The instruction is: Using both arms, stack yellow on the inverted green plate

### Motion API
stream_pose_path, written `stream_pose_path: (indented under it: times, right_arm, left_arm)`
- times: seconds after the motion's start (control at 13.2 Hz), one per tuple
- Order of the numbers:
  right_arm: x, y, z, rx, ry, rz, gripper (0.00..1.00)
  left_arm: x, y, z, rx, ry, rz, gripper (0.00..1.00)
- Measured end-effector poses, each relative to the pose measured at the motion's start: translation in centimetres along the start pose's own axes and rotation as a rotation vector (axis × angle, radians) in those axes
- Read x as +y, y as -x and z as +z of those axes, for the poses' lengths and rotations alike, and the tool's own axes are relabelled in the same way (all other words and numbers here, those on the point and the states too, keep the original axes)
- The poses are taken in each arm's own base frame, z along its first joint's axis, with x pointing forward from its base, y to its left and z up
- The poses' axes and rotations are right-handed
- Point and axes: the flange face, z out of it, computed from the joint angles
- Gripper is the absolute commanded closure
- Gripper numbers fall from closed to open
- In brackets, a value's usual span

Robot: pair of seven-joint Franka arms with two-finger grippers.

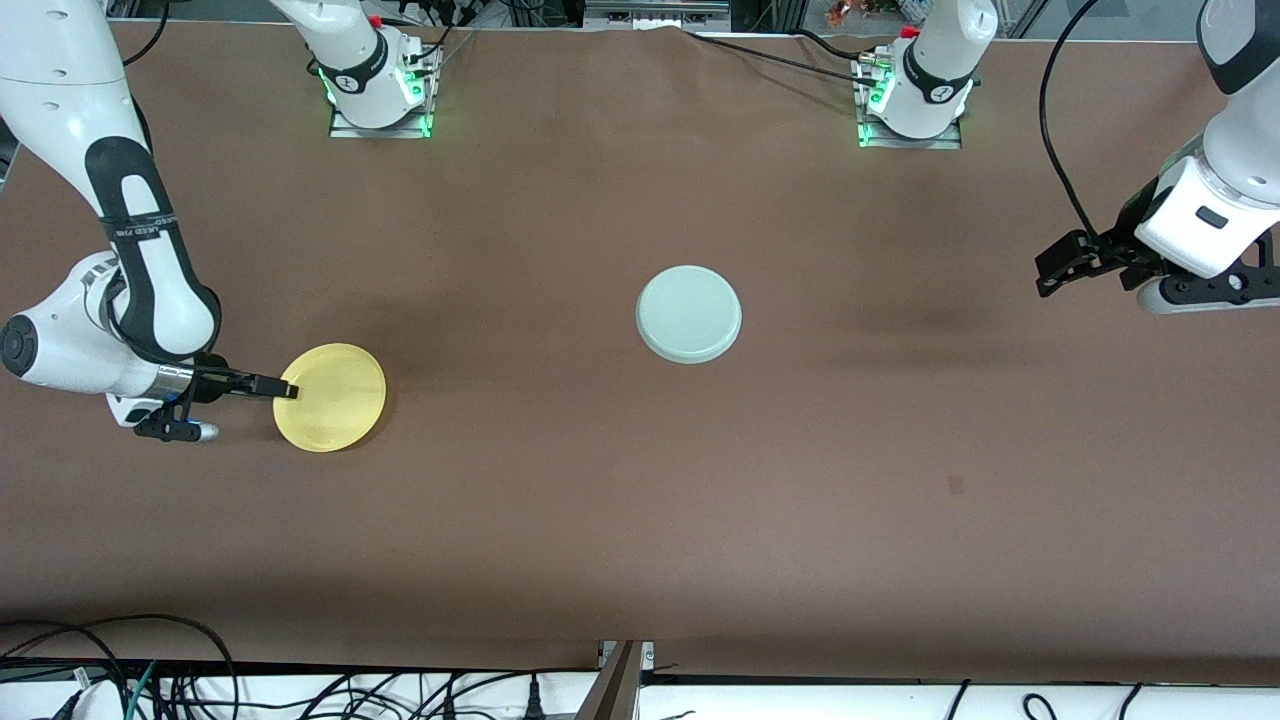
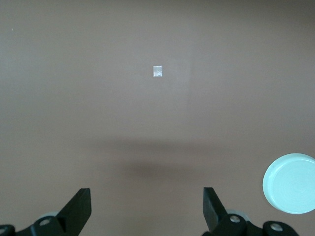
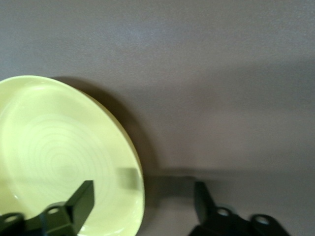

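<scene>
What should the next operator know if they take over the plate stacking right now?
Right gripper: low at the yellow plate, one finger inside the rim and one outside; not clamped yet.
Left gripper: open, waiting over bare table at the left arm's end.
Green plate: mid-table, already upside down, farther from the front camera than the yellow plate.
Done: green inverted.
Left: grip yellow, carry it over, set it on green.

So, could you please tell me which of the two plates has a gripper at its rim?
The yellow plate: the right gripper straddles its rim, one finger over the plate. The green plate lies untouched at mid-table.
</scene>
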Motion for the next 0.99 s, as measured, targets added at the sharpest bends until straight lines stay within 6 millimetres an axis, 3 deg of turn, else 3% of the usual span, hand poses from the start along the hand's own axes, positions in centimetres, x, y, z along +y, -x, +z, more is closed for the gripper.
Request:
stream_pose_path:
  times: [0.15, 0.23, 0.76, 0.84, 0.99]
  right_arm:
    - [0.2, 0.0, 0.0, 0.002, 0.0, -0.001, 0.95]
    - [0.1, 0.0, 0.0, 0.003, 0.001, -0.002, 1.0]
    - [-1.2, -0.9, -0.9, 0.025, -0.005, -0.034, 1.0]
    - [-2.4, -1.6, -1.6, 0.037, -0.013, -0.054, 1.0]
    - [-6.9, -2.7, -3.8, 0.043, -0.052, -0.121, 1.0]
  left_arm:
    - [-1.0, 0.1, 0.2, -0.004, -0.001, -0.012, 0.0]
    - [-0.8, 0.2, 0.2, -0.001, 0.0, -0.008, 0.0]
    - [-0.8, 0.0, 0.1, 0.012, 0.001, -0.012, 0.0]
    - [-0.8, 0.1, 0.1, 0.01, 0.001, -0.011, 0.0]
    - [-0.8, 0.2, 0.1, 0.001, -0.001, -0.01, 0.0]
